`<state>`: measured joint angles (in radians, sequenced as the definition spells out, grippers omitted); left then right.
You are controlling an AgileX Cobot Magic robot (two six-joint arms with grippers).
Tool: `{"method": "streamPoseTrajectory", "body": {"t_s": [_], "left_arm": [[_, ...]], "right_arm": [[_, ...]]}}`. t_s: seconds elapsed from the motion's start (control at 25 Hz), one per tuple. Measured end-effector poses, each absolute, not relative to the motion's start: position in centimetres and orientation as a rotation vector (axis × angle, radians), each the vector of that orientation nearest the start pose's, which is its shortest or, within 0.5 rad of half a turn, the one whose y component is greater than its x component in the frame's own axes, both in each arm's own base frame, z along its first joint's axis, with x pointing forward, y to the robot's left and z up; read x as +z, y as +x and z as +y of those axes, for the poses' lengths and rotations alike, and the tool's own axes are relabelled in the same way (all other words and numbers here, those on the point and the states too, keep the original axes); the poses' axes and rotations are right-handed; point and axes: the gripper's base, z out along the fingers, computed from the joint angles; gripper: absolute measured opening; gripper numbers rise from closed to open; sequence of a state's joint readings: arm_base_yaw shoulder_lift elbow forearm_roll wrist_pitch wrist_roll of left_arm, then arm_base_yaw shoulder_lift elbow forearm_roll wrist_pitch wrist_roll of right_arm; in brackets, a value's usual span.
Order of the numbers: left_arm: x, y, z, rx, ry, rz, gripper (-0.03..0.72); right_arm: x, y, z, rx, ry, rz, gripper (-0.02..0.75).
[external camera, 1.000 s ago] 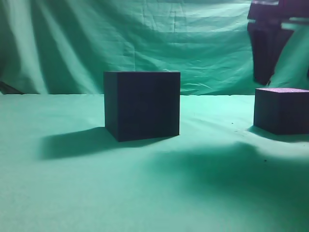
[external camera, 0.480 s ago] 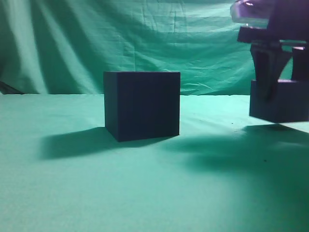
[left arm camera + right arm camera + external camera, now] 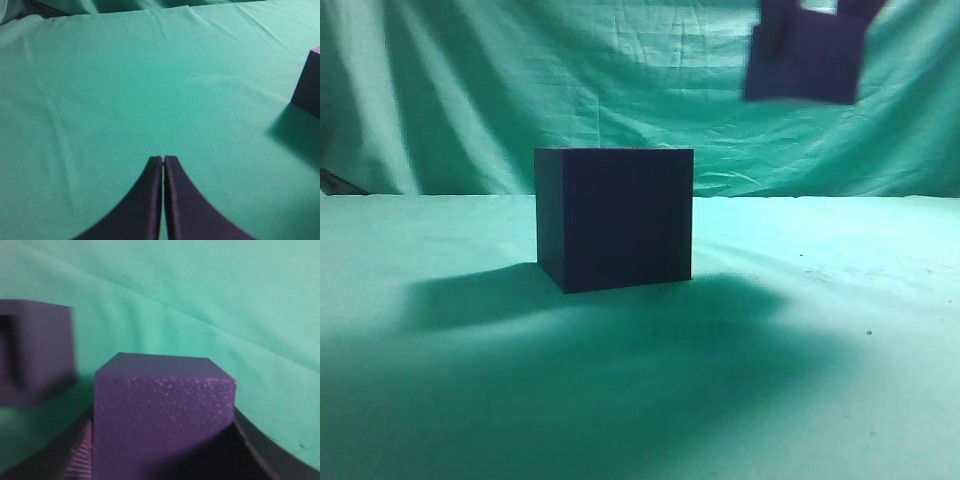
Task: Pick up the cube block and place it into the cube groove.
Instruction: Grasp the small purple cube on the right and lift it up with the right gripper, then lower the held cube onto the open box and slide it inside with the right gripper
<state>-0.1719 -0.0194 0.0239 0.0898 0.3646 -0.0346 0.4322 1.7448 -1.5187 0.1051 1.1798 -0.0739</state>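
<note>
The cube groove (image 3: 615, 218), a large dark navy box, stands on the green cloth at centre. In the right wrist view it shows at the left (image 3: 35, 350) with a dark opening in its top. My right gripper (image 3: 810, 15) is shut on the cube block (image 3: 805, 62) and holds it high in the air, up and to the right of the groove. In the right wrist view the block (image 3: 160, 415) fills the space between the jaws. My left gripper (image 3: 163, 159) is shut and empty over bare cloth. A dark cube's edge (image 3: 309, 82) shows at the right.
A green cloth (image 3: 820, 340) covers the table and hangs as a backdrop (image 3: 470, 90) behind. A wide shadow lies on the cloth in front of and right of the groove.
My right gripper closed on the cube block at the far right, lifted it off the cloth and carried it up and leftward. The groove has not moved.
</note>
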Motion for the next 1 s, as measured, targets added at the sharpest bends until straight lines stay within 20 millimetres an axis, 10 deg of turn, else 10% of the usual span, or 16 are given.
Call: {"method": "streamPoseTrajectory", "body": {"t_s": [0.48,1.0], "left_arm": [[17.3,5.2,-0.6,-0.056,0.182,1.843,0.000],[17.3,5.2,-0.6,-0.056,0.182,1.843,0.000]], "right_arm": [[30.5,26.5,27.4,0.368,-0.952,2.657,0.420],[26.8,28.0,28.4,0.254,-0.856,2.748,0.420]]}}
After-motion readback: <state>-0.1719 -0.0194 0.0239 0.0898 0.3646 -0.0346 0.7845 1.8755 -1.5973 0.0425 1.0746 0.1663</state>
